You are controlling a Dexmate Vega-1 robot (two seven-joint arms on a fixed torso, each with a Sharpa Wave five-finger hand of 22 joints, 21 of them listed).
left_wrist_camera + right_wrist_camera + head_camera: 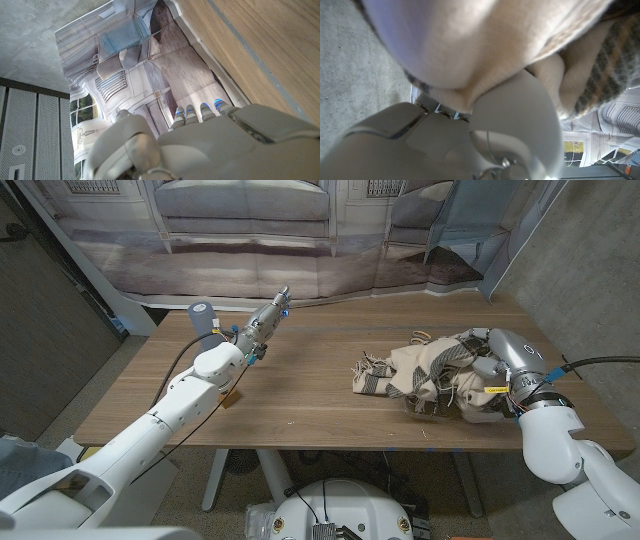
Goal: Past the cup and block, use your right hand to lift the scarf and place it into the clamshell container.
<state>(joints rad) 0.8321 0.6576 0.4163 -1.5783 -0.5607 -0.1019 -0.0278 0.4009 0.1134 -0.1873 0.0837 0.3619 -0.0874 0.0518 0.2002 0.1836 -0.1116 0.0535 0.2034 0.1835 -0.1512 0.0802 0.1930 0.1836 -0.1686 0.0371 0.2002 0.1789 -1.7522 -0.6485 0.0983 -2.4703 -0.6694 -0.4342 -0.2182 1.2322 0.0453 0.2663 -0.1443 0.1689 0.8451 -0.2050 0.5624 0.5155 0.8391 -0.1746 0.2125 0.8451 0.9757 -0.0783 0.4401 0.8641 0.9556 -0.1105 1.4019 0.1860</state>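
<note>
While its fingers are lost under the cloth, the right hand (497, 358) grips the beige striped scarf (425, 373) at the wooden table's (310, 395) right side.

Up close in the right wrist view, soft folds of the scarf (485, 45) press against the right hand (470, 135), blurring most detail. Across the table, the left hand (263, 323) is raised off the surface, fingers straight, together and empty, pointing toward the far edge beside a small grey cup (203, 316); a printed backdrop (140, 75) shows past its fingertips (200, 111).
</note>
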